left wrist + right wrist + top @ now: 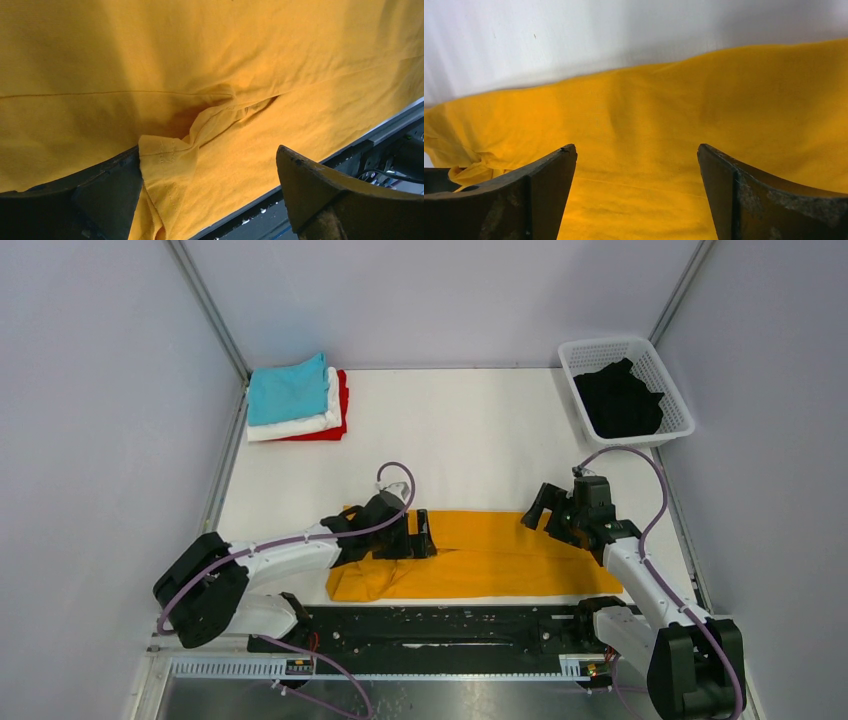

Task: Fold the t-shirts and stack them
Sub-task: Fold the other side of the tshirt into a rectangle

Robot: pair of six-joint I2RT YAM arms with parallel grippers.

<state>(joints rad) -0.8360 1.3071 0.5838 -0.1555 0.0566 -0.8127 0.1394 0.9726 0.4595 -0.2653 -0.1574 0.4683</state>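
From above, the mustard-orange t-shirt [500,550] lay spread on the surface [480,440], an arm over each end; the left wrist alone showed the left jaws apart beside its bunched fold, the right wrist the right jaws apart over its smooth cloth.

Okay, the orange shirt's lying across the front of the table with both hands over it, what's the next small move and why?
Probably close the left hand on the bunched flap of the mustard-orange shirt: its fingers stand open with that crumpled cloth between them, while the rest lies flat.
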